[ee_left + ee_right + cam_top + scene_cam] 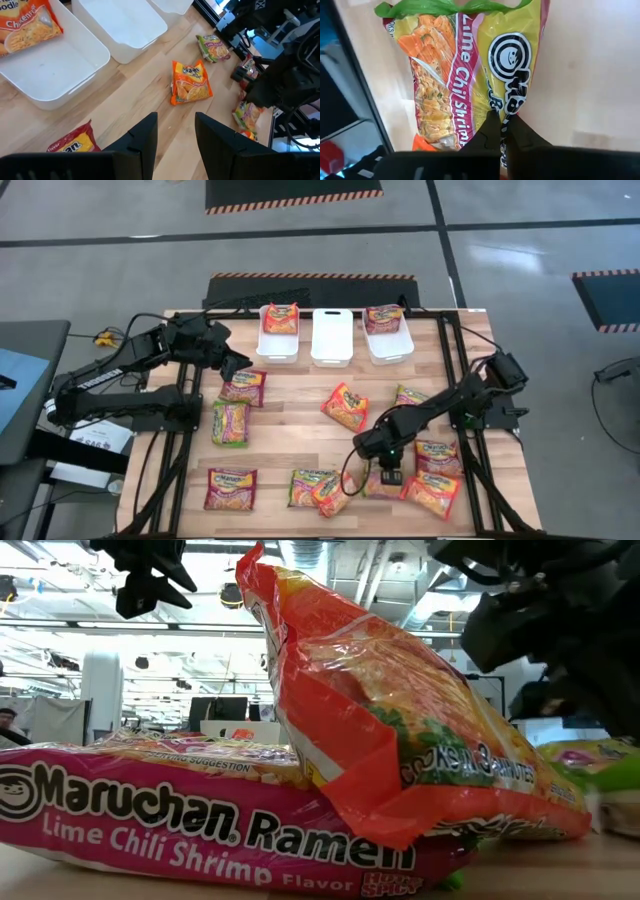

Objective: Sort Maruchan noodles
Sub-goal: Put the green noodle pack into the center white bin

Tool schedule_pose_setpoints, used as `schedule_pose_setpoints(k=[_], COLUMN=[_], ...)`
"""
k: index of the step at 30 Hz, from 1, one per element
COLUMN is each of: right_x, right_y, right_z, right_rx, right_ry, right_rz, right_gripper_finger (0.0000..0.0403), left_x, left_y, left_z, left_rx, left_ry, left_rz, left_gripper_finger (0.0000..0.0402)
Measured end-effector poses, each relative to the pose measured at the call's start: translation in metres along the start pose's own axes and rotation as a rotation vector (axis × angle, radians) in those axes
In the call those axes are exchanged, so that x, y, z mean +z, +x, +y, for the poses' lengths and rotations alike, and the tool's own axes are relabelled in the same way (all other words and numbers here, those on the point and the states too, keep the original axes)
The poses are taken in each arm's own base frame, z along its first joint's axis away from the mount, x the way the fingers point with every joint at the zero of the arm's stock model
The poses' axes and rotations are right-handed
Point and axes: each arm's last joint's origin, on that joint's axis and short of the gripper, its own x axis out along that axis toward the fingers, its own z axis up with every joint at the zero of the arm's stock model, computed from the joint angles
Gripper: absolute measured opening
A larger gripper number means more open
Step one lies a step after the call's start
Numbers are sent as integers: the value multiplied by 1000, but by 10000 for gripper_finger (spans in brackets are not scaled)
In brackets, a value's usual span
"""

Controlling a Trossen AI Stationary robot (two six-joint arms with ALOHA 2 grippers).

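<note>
Several Maruchan noodle packets lie flat on the wooden table (290, 445), among them an orange one (344, 406) in the middle and a green one (230, 423) at the left. My right gripper (388, 470) stands near the front right, shut on a lime chili shrimp packet (465, 75) with a green end and a pink stripe. My left gripper (175, 135) hovers open at the back left beside the bins, above a pink packet (243, 387), with nothing between its fingers. My right gripper pinches the lime chili shrimp packet between its two fingertips (492, 127), on the wrapper (501, 116) at the end opposite the green one. The fingers come steeply from above. The packet stretches away from them; whether it is clear of the table I cannot tell.
Three white bins stand along the far edge: the left one (262, 340) holds an orange packet (281, 317), the middle one (331, 336) holds nothing, the right one (400, 345) a pink packet (383, 317). At the front, an orange packet (400, 710) leans on a pink one (180, 825).
</note>
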Motion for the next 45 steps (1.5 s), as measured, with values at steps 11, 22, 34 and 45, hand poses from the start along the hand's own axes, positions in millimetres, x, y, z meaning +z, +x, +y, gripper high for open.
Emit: schedule_pose_setpoints(k=[11, 22, 34, 45], right_x=[21, 40, 62, 82], right_y=[-44, -116, -216, -287], right_z=[-1, -17, -70, -154], right_rx=[-93, -225, -445, -670], right_ry=[103, 269, 296, 100], right_rz=[-35, -101, -407, -793], right_gripper_finger=[8, 7, 7, 7], left_x=[4, 3, 4, 17], left_y=[0, 0, 0, -2], left_z=[-2, -2, -1, -2], left_rx=[-21, -16, 29, 151], left_ry=[40, 136, 239, 201], left_rz=[-38, -37, -57, -251], left_gripper_finger=[116, 116, 116, 116])
